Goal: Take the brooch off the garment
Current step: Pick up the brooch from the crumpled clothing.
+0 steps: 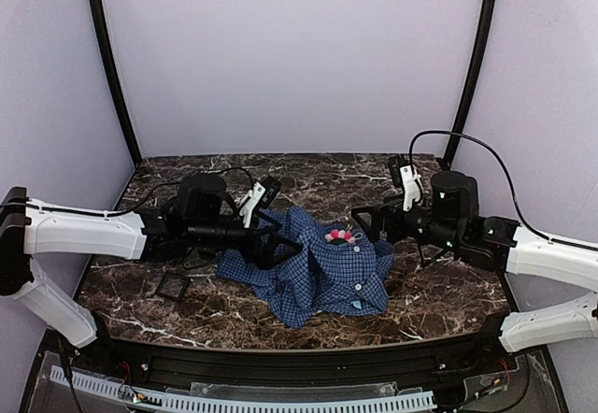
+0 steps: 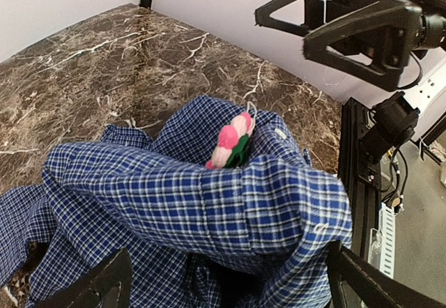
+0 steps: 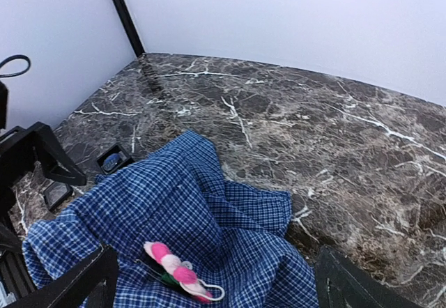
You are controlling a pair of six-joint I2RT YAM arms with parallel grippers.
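Atop the garment (image 1: 318, 273) crest, brooch (image 1: 343, 236) sits just ahead of right end effector (image 1: 367, 223), fingers spread; long axis lies across its approach. Left end effector (image 1: 280, 238), also spread, is farther away.

1. You have soft, even light in all three views; the walls (image 1: 299, 58) read a flat pale lilac, nothing blown out.
2. Shadows are faint and sit close under the folds of the garment (image 1: 318, 268).
3. The counter (image 1: 439, 291) shows a mild sheen, no hard glare.
4. Your overhead view is slightly grainy and smears the check pattern; both wrist views resolve the weave crisply.
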